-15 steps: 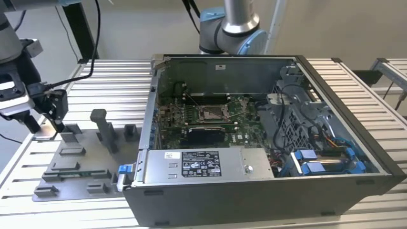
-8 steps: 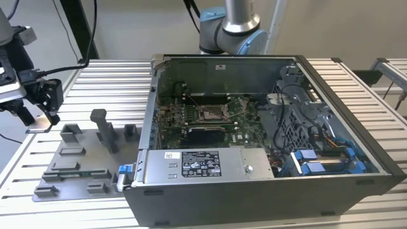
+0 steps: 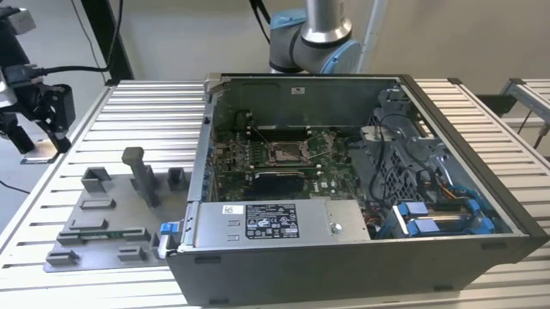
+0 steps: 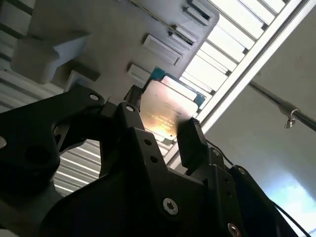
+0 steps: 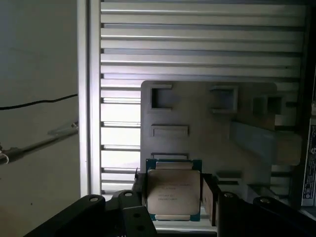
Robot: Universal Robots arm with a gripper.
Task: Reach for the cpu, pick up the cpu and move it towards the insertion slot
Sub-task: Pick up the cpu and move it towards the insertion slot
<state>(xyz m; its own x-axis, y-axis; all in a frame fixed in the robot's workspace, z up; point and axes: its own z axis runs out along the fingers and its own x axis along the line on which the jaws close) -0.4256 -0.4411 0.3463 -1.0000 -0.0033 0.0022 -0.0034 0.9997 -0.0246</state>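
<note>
You have the hand (image 5: 174, 196) clenched on the cpu (image 5: 174, 190), fingers (image 5: 208, 195) against two opposite edges, near the grey fixture plate (image 5: 207, 123) on the slatted tabletop (image 5: 197, 44), well apart from the insertion slot (image 3: 286, 152).

The scene is taken in by the exterior view from high up and well back, looking down on the grey fixture plate (image 3: 120, 219) and the open computer case (image 3: 344, 257) beside it. The wrist cameras are carried at the gripper (image 3: 38, 138), just off the plate's far corner: the plate is faced squarely from above in the first wrist view (image 5: 207, 128) and at a steep slant in the second wrist view (image 4: 98, 24). The plate and the cpu (image 5: 174, 192) (image 4: 165, 111), held close before each lens, are shared by both wrist views
</note>
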